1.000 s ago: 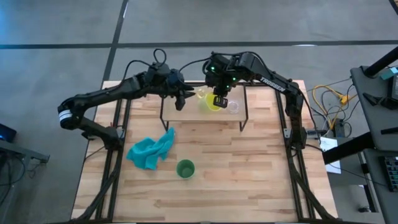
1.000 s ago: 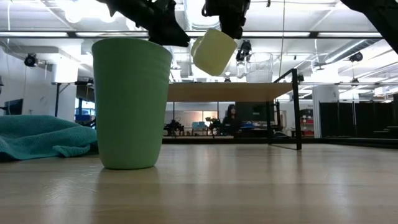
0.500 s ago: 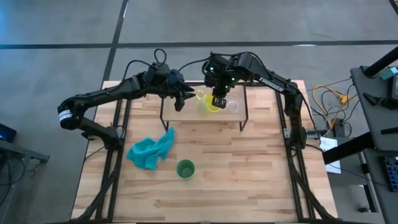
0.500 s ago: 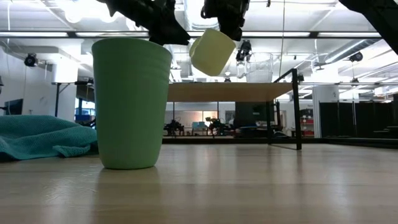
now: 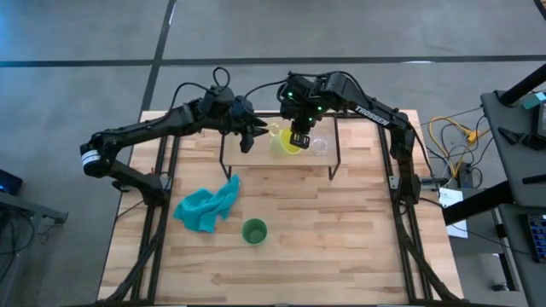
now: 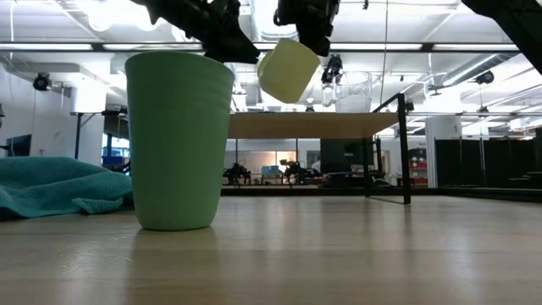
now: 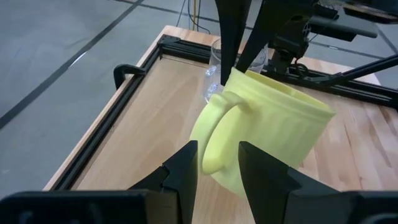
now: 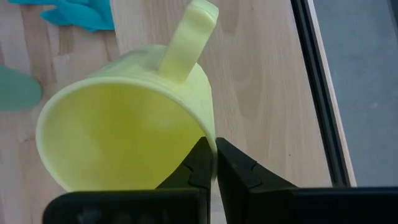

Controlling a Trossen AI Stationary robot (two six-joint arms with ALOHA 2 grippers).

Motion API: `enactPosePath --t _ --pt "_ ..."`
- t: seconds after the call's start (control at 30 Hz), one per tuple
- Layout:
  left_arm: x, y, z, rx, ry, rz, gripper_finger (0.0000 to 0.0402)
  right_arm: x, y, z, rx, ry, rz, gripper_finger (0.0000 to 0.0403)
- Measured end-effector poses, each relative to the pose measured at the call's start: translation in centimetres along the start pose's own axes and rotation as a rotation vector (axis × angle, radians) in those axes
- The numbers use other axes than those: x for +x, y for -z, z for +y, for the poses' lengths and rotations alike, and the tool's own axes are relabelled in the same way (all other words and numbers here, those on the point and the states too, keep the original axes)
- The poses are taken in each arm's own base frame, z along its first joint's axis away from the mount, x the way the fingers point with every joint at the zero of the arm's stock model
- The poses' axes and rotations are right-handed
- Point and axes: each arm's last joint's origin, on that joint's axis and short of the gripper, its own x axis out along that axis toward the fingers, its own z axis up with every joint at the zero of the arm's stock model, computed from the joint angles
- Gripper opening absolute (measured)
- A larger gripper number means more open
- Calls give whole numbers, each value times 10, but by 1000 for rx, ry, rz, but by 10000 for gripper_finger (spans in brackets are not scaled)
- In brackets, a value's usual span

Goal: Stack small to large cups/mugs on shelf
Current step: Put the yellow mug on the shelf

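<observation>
The yellow mug (image 5: 290,143) hangs tilted in the air above the shelf (image 5: 256,162), held by my right gripper (image 5: 299,138). In the low view, the mug (image 6: 288,69) is clear of the shelf's plank top (image 6: 313,124). My left gripper (image 7: 217,171) is open just beside it, a finger on either side of the mug's handle (image 7: 214,134), without plain contact. The clear glass cup (image 5: 320,147) stands upright on the shelf beside the mug. On its base on the table nearer the front stands the green cup (image 5: 253,231). My right gripper is shut on the yellow mug's rim (image 8: 213,144), near the handle (image 8: 186,37). One finger (image 8: 198,167) is inside the mug and one is outside. The fingers come from above, pointing down. The mug is lifted clear and hangs tilted below them.
A teal cloth (image 5: 207,207) lies crumpled on the table to the left of the green cup. The shelf's thin black legs (image 6: 405,148) stand at its corners. Bare wood lies between the shelf and the table's near edge, to the right of the green cup.
</observation>
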Motion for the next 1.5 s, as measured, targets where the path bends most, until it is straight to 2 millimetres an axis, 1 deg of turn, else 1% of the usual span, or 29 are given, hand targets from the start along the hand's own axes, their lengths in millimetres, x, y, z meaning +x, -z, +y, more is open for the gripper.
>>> enactPosePath --t 0.17,0.4,0.67,0.97,1.13,1.5 --pt "0 0 0 0 0 0 102 1 0 0 0 2 2 9" --pt "-3 -2 -1 3 1 -11 102 13 3 -4 -4 0 44 9" --pt "-10 -5 -3 7 1 -30 102 16 -2 -12 13 17 -17 9" --pt "-12 -6 -3 12 1 -36 102 26 3 -17 29 13 32 9" --pt "-6 -2 0 19 -2 -10 102 27 3 -17 26 12 30 9" --pt "19 11 10 25 -11 64 102 28 3 -17 28 9 30 9"
